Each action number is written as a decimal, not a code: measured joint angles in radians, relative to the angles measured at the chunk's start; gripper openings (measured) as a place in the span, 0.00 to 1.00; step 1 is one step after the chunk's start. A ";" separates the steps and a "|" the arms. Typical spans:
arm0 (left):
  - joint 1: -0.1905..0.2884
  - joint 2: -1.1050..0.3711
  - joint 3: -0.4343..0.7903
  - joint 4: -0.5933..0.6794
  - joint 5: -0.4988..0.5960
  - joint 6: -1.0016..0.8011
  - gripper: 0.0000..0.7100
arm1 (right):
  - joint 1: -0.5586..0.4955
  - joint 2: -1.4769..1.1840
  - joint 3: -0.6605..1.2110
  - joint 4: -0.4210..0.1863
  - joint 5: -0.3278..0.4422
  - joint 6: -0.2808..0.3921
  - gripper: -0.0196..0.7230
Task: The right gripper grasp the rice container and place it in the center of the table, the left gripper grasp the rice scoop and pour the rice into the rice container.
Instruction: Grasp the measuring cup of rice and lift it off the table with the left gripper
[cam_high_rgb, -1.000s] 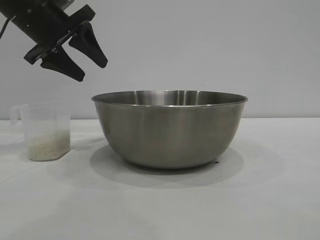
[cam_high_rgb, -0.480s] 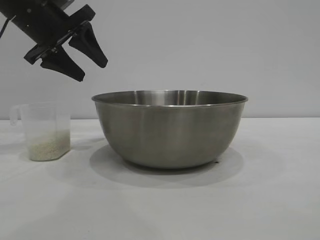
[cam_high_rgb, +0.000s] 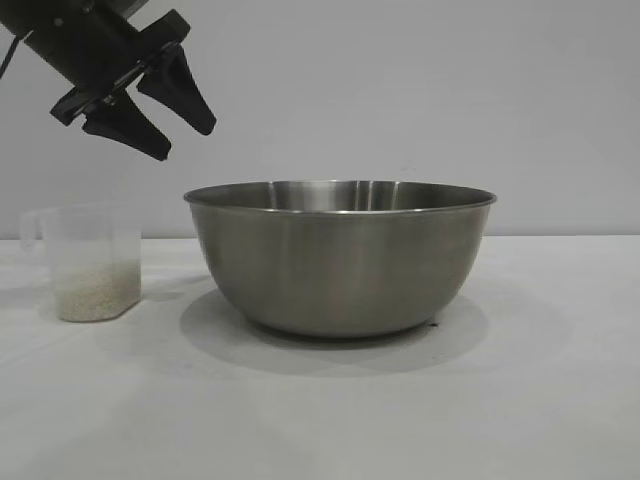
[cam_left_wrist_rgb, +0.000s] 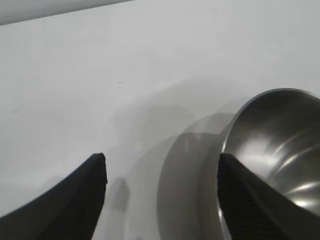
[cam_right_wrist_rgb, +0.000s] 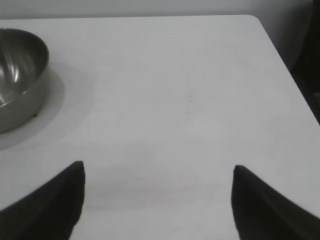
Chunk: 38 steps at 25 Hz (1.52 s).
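The steel rice container (cam_high_rgb: 340, 258) stands mid-table (cam_high_rgb: 540, 400), and the rice scoop (cam_high_rgb: 88, 262) (rice (cam_high_rgb: 96, 290) in its bottom) sits toward the left edge. Above it the left gripper (cam_high_rgb: 180, 128) hangs spread, empty. The right gripper (cam_right_wrist_rgb: 157, 200), likewise spread and empty, hovers over bare tabletop.

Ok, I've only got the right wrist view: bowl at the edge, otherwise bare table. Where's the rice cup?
Observer: The cup stands upright on the table beside the bowl, not touching it, on the left arm's side.
Operator: Any rice in it?
Observer: Yes, rice fills its lower part.
Operator: And the left gripper?
Observer: The left gripper hangs up above the cup, a little toward the bowl, jaws open and empty.
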 joint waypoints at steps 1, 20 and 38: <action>0.000 -0.003 0.000 0.004 -0.016 0.000 0.63 | 0.000 0.000 0.000 0.000 0.000 0.000 0.73; 0.000 -0.275 0.000 0.891 0.083 -0.836 0.63 | 0.000 0.000 0.000 0.000 0.000 0.000 0.73; 0.000 -0.573 0.327 1.002 0.101 -0.966 0.63 | 0.000 0.000 0.000 -0.002 0.000 0.000 0.73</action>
